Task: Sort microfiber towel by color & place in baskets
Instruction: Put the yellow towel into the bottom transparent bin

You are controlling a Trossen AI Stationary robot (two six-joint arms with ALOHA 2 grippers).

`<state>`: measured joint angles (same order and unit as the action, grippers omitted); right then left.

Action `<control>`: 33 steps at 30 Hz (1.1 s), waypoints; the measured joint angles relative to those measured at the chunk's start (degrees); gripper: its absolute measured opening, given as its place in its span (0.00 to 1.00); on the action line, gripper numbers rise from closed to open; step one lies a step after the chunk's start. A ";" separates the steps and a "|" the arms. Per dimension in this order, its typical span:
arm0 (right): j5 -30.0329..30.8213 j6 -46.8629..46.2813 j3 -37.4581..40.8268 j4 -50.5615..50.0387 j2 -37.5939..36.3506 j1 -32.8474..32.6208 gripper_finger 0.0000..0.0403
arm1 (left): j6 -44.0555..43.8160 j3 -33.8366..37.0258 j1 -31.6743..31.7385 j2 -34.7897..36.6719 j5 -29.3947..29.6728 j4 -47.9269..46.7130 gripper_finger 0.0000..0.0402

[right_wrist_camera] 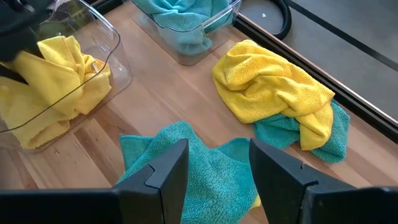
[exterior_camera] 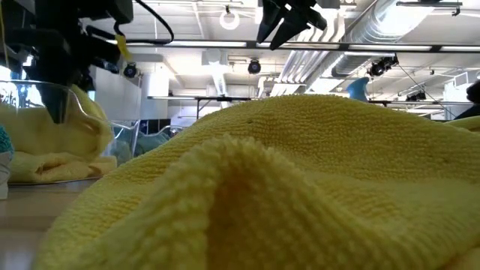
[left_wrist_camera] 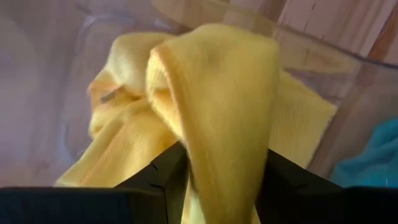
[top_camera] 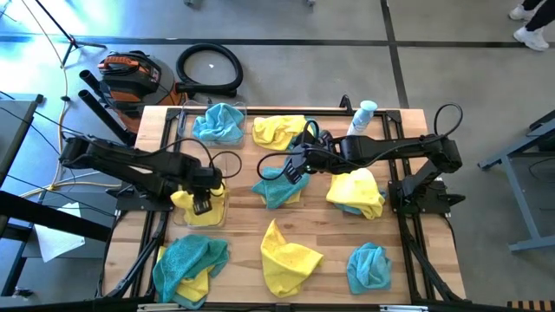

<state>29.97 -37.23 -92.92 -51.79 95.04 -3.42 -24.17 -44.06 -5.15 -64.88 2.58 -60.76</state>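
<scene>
Overhead, we see the left gripper [top_camera: 203, 204] over a clear basket [top_camera: 220, 214] at the table's left, pinching a yellow towel [top_camera: 185, 202]. The right gripper [top_camera: 293, 170] hovers, fingers spread, above a teal towel [top_camera: 277, 191] mid-table. In the left wrist view, yellow cloth [left_wrist_camera: 217, 106] sits clamped between the fingers [left_wrist_camera: 163, 177].

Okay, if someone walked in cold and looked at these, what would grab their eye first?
Bright yellow and teal towels lie scattered over the wooden table. The left gripper holds a yellow cloth in the clear basket at the table's left, while the right gripper hovers open above a teal towel mid-table.
</scene>
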 joint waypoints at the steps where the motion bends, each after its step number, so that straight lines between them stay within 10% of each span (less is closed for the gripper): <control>1: -0.01 0.00 0.00 -0.17 0.00 0.00 0.41 | 0.03 -0.99 0.00 0.02 0.36 -1.31 0.35; 16: -0.05 -0.24 0.00 -2.42 0.00 0.00 0.41 | 1.10 -7.16 0.00 -1.08 6.85 -5.09 0.34; 33: 1.34 -0.28 0.00 -2.49 -0.04 -2.38 0.41 | -1.03 9.66 0.31 -8.18 7.01 13.23 0.29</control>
<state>31.31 -37.52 -92.92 -54.28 95.00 -5.80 -25.20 -34.40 -4.84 -73.06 9.58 -47.53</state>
